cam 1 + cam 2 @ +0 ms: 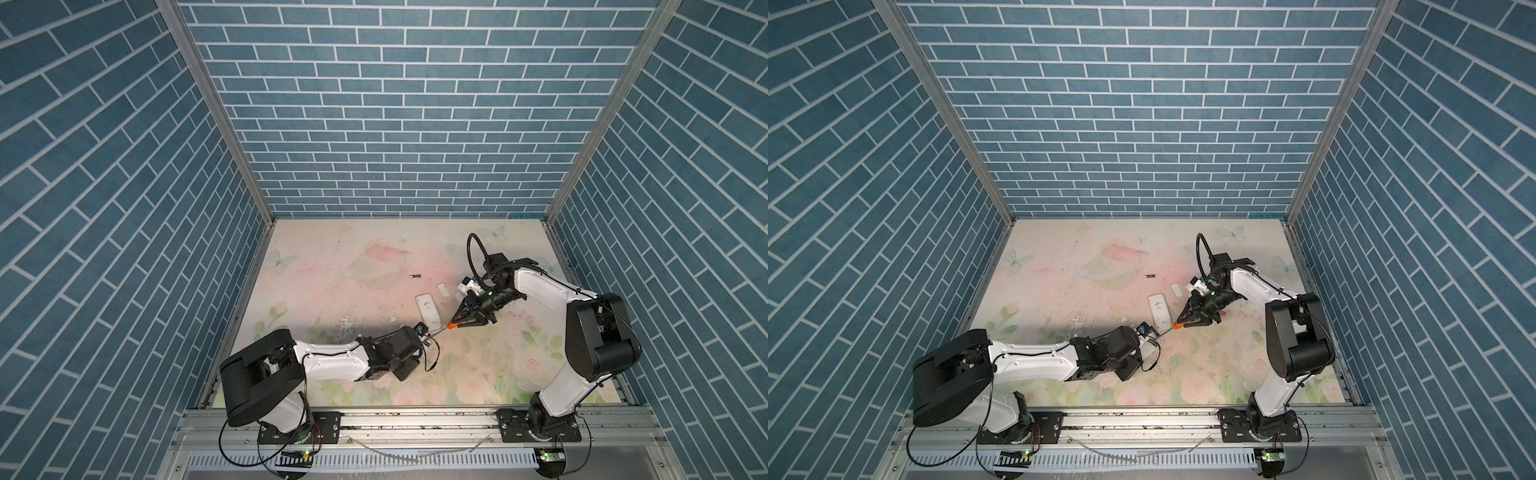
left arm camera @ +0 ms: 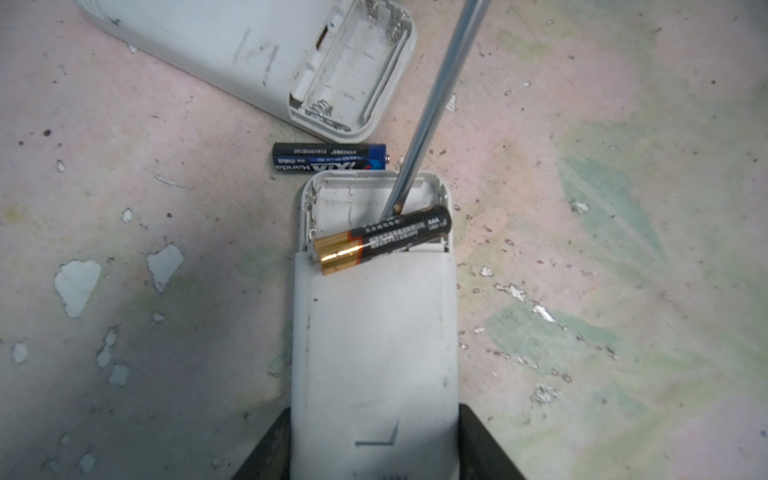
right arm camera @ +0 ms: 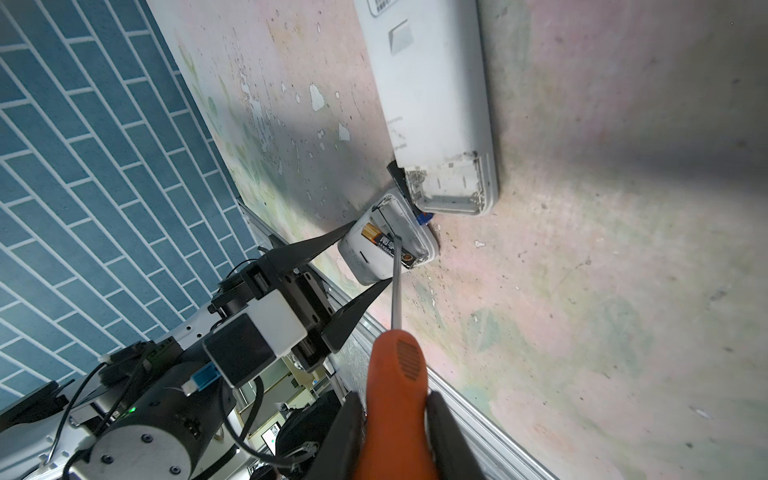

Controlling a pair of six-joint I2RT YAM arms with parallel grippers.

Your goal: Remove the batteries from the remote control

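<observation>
My left gripper is shut on a small white remote control, whose battery bay is open. A black and gold battery lies askew across that bay, its gold end on the remote's back. My right gripper is shut on an orange-handled screwdriver. The screwdriver's steel shaft reaches into the bay just behind the battery. A black and blue battery lies on the table beside the held remote's end. A third battery lies alone farther back.
A longer white remote with an empty open bay lies close beyond the held one; it also shows in a top view. Small white covers lie near the right arm. Blue brick walls enclose the floral table.
</observation>
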